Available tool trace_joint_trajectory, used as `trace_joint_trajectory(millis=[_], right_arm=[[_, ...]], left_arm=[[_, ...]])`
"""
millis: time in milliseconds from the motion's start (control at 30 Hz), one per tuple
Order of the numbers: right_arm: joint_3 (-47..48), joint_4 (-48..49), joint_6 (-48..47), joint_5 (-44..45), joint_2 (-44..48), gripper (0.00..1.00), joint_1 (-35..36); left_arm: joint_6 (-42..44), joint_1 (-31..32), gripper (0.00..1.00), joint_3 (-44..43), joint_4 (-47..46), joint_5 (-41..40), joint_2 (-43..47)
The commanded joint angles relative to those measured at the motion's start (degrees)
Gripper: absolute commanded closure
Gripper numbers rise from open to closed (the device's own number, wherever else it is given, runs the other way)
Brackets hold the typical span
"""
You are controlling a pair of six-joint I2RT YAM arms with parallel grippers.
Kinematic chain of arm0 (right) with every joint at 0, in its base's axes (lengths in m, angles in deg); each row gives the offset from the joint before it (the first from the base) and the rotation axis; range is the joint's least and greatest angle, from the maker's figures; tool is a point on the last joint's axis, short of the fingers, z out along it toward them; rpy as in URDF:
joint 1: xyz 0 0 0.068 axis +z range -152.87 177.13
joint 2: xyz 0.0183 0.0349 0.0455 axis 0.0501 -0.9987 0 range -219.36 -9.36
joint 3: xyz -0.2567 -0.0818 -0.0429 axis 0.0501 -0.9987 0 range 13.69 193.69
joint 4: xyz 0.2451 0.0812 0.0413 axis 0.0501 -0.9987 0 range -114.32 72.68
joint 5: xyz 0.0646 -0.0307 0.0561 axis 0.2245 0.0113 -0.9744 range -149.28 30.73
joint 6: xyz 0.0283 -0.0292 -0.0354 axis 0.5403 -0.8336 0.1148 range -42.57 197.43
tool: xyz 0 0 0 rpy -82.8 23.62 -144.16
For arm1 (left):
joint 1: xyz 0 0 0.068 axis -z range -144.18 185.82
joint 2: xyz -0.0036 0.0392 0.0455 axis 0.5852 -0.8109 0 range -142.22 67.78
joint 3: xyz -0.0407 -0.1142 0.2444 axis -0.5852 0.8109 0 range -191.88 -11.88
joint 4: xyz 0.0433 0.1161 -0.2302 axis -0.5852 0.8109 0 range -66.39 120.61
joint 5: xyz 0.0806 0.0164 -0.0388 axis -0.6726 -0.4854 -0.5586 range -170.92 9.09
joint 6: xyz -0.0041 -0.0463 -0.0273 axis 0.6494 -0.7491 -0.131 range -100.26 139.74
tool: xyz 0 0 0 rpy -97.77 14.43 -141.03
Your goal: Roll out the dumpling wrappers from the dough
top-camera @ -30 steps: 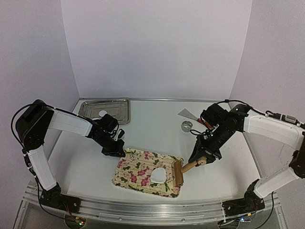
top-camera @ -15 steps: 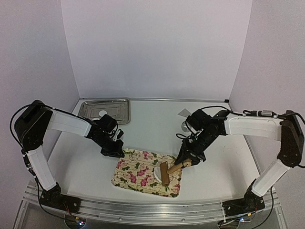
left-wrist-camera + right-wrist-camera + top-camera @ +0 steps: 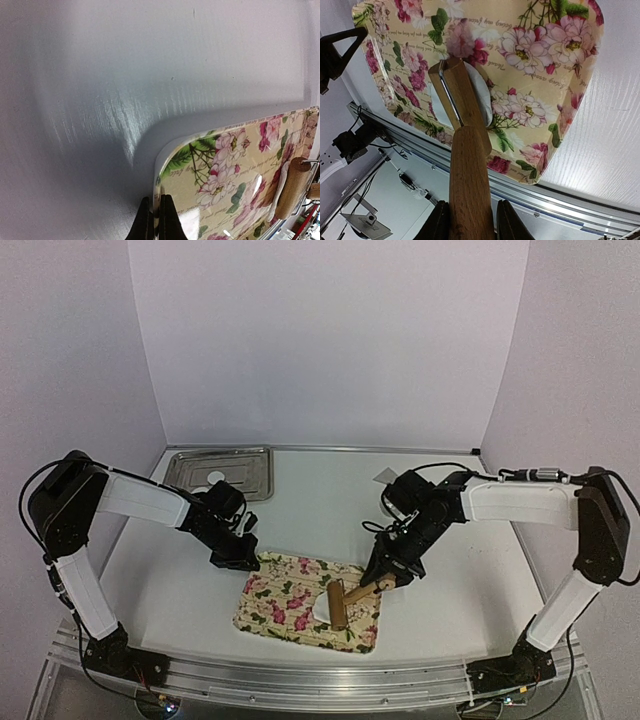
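Observation:
A flat white piece of dough point(image 3: 320, 610) lies on the flowered board point(image 3: 285, 600). My right gripper point(image 3: 386, 576) is shut on the handle of the wooden roller point(image 3: 338, 605), whose head rests on the dough. In the right wrist view the roller point(image 3: 462, 95) covers most of the dough point(image 3: 484, 102), and my right gripper point(image 3: 470, 220) clasps the handle. My left gripper point(image 3: 240, 560) is shut on the board's far left corner; in the left wrist view its jaws point(image 3: 156, 220) pinch the board's rim point(image 3: 159, 175). Two white dumpling wrappers lie in the metal tray point(image 3: 250, 462).
The metal tray stands at the back left. A grey scraper point(image 3: 382, 476) lies at the back, partly behind the right arm. The board's near edge is close to the table's front rail point(image 3: 560, 200).
My right gripper has pushed the roller leftward from the board's right edge onto the dough. The left gripper has kept its hold on the board's corner.

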Motion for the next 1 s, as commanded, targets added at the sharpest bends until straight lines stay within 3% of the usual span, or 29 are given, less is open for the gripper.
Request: trace_joint_trajectory(millis=[0,300,733,967], right_arm=[[0.2,-7.3,0.1,8.6,-5.5,1.00,1.7],[2.6,-7.2,1.4,11.7,-10.6,1.00,3.8],[-7.4,-10.3,3.2,15.4,-0.7,1.00,1.7],[-3.8,-9.6,1.6,14.7,-5.9,1.00,2.2]], left_arm=[[-0.1,-0.5,1.00,0.4,0.4,-1.3,2.3],[-0.4,-0.5,1.00,0.5,-0.2,-1.0,2.1],[-1.0,-0.5,1.00,1.7,0.4,-2.7,2.9],[-0.9,-0.5,1.00,1.6,0.5,-2.6,3.1]])
